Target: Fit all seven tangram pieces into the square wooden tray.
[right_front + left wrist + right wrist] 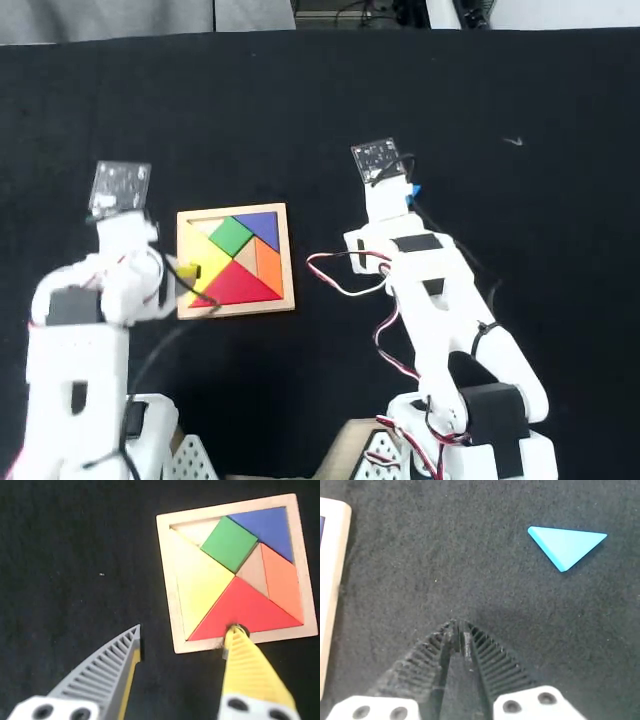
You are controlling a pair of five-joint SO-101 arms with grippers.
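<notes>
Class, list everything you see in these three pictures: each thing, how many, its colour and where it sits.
wooden tray: one, pale wood, on the table between the arms.
pieces in the tray: six, blue, green, orange, tan, yellow, red; one corner slot bare.
loose triangle: one, light blue, on the table by the right arm.
table: one, black.
left gripper: open, at the tray's edge.
right gripper: shut, over bare table.

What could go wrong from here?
1. The yellow finger of the left gripper sits at the tray rim by the red triangle; moving it may shove the tray.
2. The cyan triangle lies flat on the cloth, apart from the shut right gripper; a pinch could slip.
3. The empty slot is beside the left arm; the arms may clash.
</notes>
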